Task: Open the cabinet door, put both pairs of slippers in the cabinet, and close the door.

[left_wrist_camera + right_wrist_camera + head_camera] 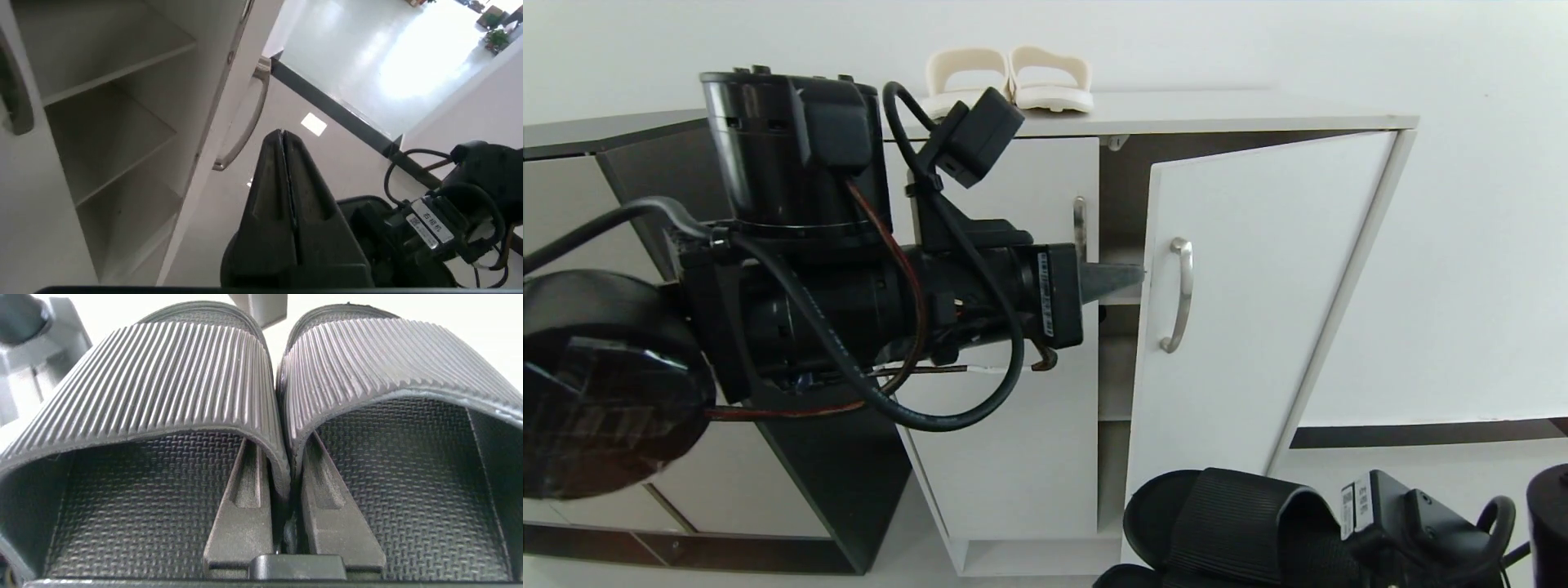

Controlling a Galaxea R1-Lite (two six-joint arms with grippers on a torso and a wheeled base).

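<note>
Here, the white cabinet (1217,114) stands with its right door (1258,269) swung partly open. The left gripper (1137,277), fingers pressed together on nothing, sits at that door's free edge. Low in front, the black slippers (1225,514) are pinched side by side by the right gripper (282,514), one finger inside each. The cream slippers (1010,78) lie on the cabinet top. The door's metal handle (1180,294) is just beside the left fingertips.

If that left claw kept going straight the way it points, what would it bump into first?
Most likely the open cabinet door: the shut left gripper has its tip right at the door's free edge, near the handle. Depth is unclear.
</note>
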